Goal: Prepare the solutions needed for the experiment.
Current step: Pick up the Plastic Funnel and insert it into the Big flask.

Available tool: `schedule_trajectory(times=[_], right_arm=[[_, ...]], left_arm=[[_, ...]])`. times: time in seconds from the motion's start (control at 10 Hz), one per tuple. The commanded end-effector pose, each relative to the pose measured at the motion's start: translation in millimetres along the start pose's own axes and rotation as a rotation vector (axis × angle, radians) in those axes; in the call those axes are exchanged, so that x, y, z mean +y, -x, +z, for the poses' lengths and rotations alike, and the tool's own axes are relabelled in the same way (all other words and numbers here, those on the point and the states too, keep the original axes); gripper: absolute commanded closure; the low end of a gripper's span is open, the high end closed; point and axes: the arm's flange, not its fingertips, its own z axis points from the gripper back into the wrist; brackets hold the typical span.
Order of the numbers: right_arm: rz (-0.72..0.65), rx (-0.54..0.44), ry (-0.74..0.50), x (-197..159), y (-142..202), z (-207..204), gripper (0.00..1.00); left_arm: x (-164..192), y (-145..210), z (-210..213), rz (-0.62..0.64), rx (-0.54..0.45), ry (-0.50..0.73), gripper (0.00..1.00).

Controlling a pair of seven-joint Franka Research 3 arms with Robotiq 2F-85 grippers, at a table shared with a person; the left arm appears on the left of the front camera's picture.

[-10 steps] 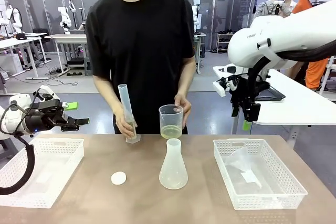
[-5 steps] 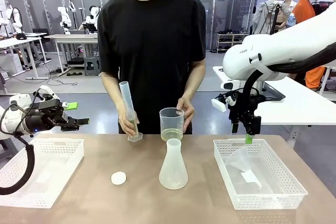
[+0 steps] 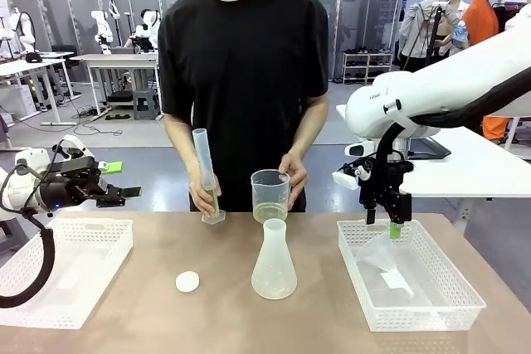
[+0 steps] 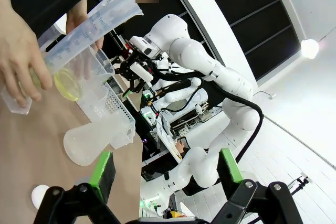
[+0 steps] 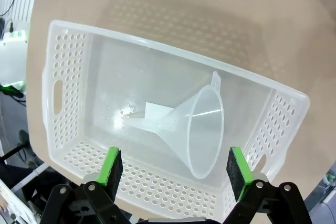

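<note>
One graduated cylinder (image 4: pixel 89 27) near the solutions (image 4: pixel 67 84); printed figures unreadable.

Straight under my right claw (image 3: pixel 393 223), jaws wide, the way down into the basket (image 3: pixel 452 308) is free, but its perforated walls ring that space and the funnel (image 5: pixel 202 129) lies on its side across the floor directly below me. Ahead of my left claw (image 3: pixel 116 194), also wide open, the air is free until the person's hand (image 3: pixel 202 198) on the tilted cylinder (image 3: pixel 202 170), with the beaker (image 3: pixel 270 195) and flask (image 3: pixel 274 264) just past it. Beneath that claw sits the open-topped left basket (image 3: pixel 50 308).
</note>
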Motion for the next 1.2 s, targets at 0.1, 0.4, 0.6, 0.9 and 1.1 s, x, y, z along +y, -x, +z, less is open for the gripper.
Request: schedule_trajectory(times=[0.1, 0.4, 0.6, 0.9, 1.1], right_arm=[[0.071, 0.026, -0.088, -15, 6, -2, 0.0], [0.089, 0.011, -0.12, -23, 11, -12, 0.0], [0.101, 0.01, -0.148, -27, 14, -18, 0.0], [0.127, 0.012, -0.162, -27, 14, -25, 0.0], [0.143, 0.022, -0.202, -28, 13, -28, 0.06]], left_arm=[[-1, 2, -1, -0.006, 0.012, -0.018, 0.0], [-1, 2, -1, -0.006, 0.012, -0.018, 0.0], [-1, 2, -1, -0.006, 0.012, -0.018, 0.0], [-1, 2, -1, -0.006, 0.012, -0.018, 0.0], [-1, 2, -1, -0.006, 0.012, -0.018, 0.0]])
